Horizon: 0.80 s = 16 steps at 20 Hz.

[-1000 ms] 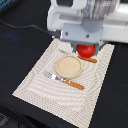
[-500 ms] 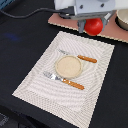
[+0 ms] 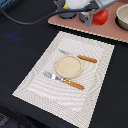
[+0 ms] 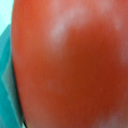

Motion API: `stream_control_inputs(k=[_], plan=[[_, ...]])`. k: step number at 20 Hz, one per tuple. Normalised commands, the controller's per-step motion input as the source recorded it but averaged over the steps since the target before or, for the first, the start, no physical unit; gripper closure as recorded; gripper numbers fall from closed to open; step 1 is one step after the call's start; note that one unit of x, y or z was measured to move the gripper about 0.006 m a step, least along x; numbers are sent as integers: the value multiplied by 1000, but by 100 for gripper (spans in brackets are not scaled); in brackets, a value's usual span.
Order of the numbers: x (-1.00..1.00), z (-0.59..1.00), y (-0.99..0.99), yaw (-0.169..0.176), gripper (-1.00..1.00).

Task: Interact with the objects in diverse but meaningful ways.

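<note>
- Tomato (image 3: 101, 16) – red, round, held up at the gripper (image 3: 93, 19) near the top of the exterior view, over the pink board (image 3: 75, 24); it fills the wrist view (image 4: 70, 65), so it sits right against the camera.
- Gripper looks clamped on the tomato, though the contact points are blurred and hard to make out.
- Risk: smooth round toy, grip seemingly off to one side – it could squirt out on a fast move and roll off the board onto the dark table (image 3: 20, 45).
- Pot (image 3: 122, 16) is close by at the exterior view's right edge; a sideways swing could clip its rim or knock it.
- Lower down, well apart: striped mat (image 3: 35, 80) with a tan plate (image 3: 67, 66), a fork (image 3: 62, 80) and a knife (image 3: 80, 57), both orange-handled. A dropped tomato could scatter these.
- Wrist view is blocked by red, so it is no help for aiming a placement.
</note>
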Motion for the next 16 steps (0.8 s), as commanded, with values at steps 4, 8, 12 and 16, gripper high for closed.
stream_control_inputs(k=[4, 8, 12, 16], plan=[[-573, -4, 365, 133, 100], [-589, -23, 361, 132, 100], [-617, -77, 366, 129, 100], [-627, -97, 374, 127, 100]])
